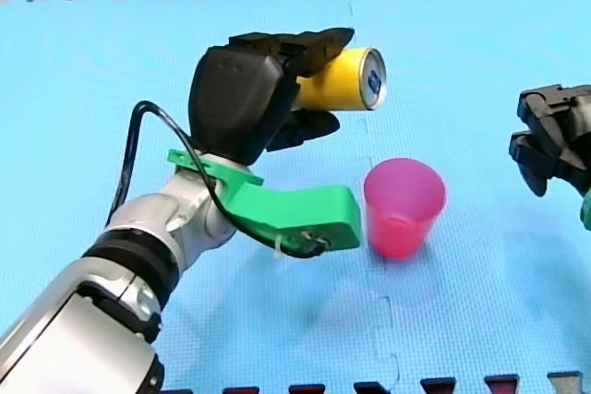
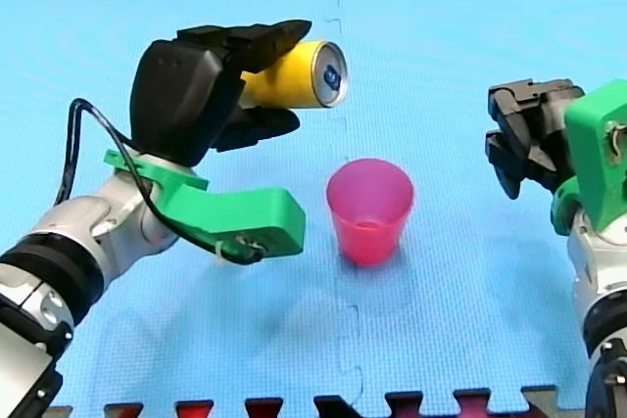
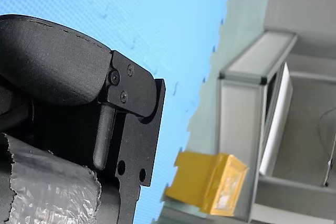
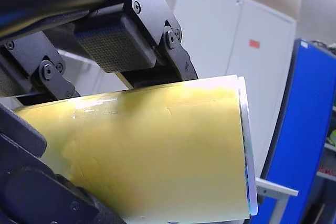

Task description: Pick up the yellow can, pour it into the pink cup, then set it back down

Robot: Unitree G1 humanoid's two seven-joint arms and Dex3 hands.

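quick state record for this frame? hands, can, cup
left hand: shut on the yellow can, raised over the blue mat
yellow can: tipped near horizontal, top end toward the cup's side, no stream visible
pink cup: upright on the mat, nothing touching it
right hand: holds nothing, right of the cup
stage: pour pose; can not yet set down

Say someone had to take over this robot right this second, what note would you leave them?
Left hand: grips the yellow can in the air, tipped on its side.
Right hand: holds nothing, off to the right of the pink cup.
Cup: upright on the blue mat, lower than the can.
Done: can lifted and tipped.
Left: finish pouring over the cup, then set the can down.
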